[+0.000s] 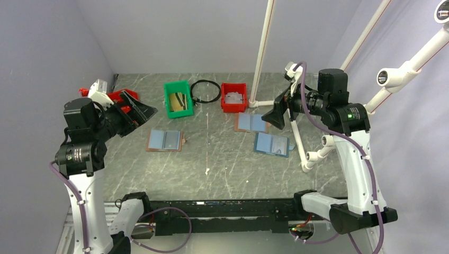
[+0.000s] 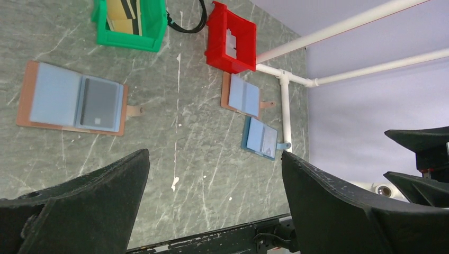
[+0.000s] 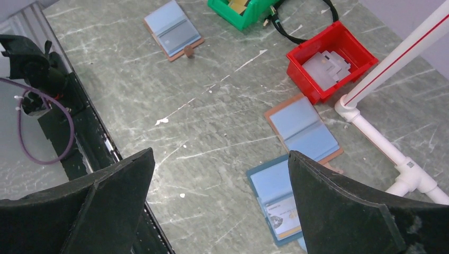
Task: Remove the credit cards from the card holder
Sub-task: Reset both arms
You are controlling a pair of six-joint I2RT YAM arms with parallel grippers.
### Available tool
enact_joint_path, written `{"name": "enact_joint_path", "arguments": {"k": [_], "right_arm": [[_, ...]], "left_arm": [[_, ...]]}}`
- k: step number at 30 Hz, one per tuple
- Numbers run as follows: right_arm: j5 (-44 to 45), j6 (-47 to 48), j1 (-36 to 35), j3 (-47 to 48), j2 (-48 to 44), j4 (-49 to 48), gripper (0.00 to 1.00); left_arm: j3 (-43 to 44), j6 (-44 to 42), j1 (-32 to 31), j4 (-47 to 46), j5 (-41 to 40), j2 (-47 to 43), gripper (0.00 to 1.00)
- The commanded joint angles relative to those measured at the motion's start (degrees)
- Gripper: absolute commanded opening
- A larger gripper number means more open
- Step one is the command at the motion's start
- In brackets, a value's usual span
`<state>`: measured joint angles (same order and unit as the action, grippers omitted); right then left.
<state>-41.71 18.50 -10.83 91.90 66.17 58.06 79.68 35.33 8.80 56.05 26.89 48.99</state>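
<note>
Black left gripper (image 2: 214, 154) and right gripper (image 3: 221, 152) both hang wide open, empty; reddish-brown bifold card holder (image 2: 25, 90) lies flat, grey plastic card (image 2: 99, 103) showing.

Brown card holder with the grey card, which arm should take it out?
Left: the card holder with its grey card lies near the open left gripper; the right gripper is much farther.

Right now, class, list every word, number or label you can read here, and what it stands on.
Nothing can be read.
On the card in the blue wallet: printed lines, too blurred.
On the white pipe: a small dark mark, too small.
</note>
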Motion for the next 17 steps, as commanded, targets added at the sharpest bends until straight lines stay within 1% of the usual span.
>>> {"name": "enact_joint_path", "arguments": {"k": [1,4,17], "right_arm": [[-0.8,-3.0,0.8,1.0,0.4,-2.9,1.0],[-2.1,-1.7,1.3,0.5,0.6,-2.7,1.0],[-4.8,-4.0,3.9,-0.7,-0.1,-4.1,1.0]], "left_arm": [[2.1,-0.6,0.1,0.7,-0.8,-0.7,1.0],[1.9,-0.6,0.2,0.8,-0.9,-1.2,0.99],[1.0,-1.0,0.1,0.7,-1.0,-2.5,1.0]]}}
